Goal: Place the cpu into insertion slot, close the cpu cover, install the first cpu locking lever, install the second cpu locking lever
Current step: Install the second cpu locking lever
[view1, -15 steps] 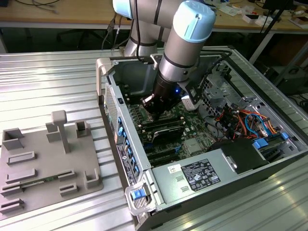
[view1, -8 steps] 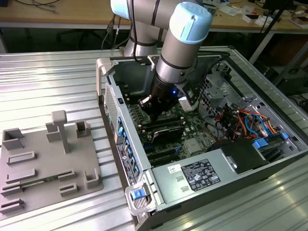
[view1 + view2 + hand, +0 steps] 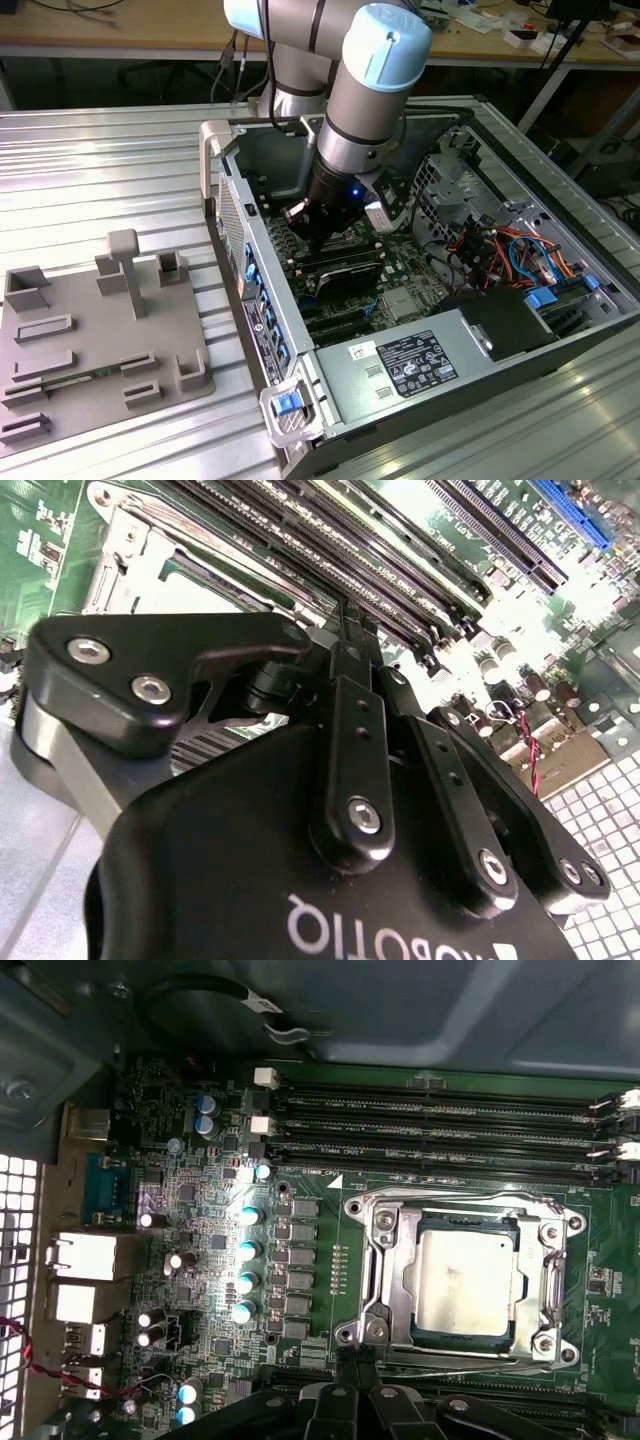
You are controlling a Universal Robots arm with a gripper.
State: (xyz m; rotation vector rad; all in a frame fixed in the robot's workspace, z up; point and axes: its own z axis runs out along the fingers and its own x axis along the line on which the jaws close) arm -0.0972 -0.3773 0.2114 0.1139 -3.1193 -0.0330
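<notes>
In the first wrist view the cpu [image 3: 465, 1282] lies flat in the insertion slot [image 3: 553, 1282], its silvery top facing up. The cpu cover [image 3: 386, 1260] is down over it and frames the chip. Thin metal lever rods run along two sides of the socket, one of them [image 3: 450, 1200] beside the memory slots. My gripper [image 3: 358, 1362] is shut, and its tips rest at the socket's edge by the other rod. In the second wrist view the gripper [image 3: 347, 615] has its fingers pressed together beside the socket [image 3: 130, 560]. In the exterior view the gripper [image 3: 318, 238] is down inside the open computer case.
Long black memory slots [image 3: 440, 1120] run next to the socket, and a row of capacitors [image 3: 245, 1250] stands on its other side. Case walls [image 3: 235, 215], bundled cables [image 3: 500, 250] and a power supply [image 3: 420, 362] ring the board. A grey fixture plate [image 3: 90, 330] lies at the exterior view's left.
</notes>
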